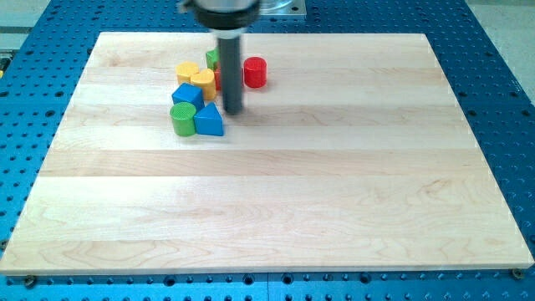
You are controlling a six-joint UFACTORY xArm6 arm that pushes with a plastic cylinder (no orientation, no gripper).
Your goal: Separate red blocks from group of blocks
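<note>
Dark and straight, the rod drops almost vertically from its mount at the view's top edge, and my tip (231,112) meets the pale wooden desk (276,209) at the right side of the block cluster. No gripper shows, so whether one is open or closed cannot be told. At 1 o'clock from my tip, a red cylinder (255,72) stands apart from the group. A second red block (219,80) is partly hidden behind the rod. At 9 o'clock, just beside my tip, lies a blue triangular block (209,121), then a green cylinder (182,119). Toward 10 o'clock sit a blue block (188,94) and two yellow blocks (203,81) (187,71), and just past 11 o'clock a green block (213,58).
</note>
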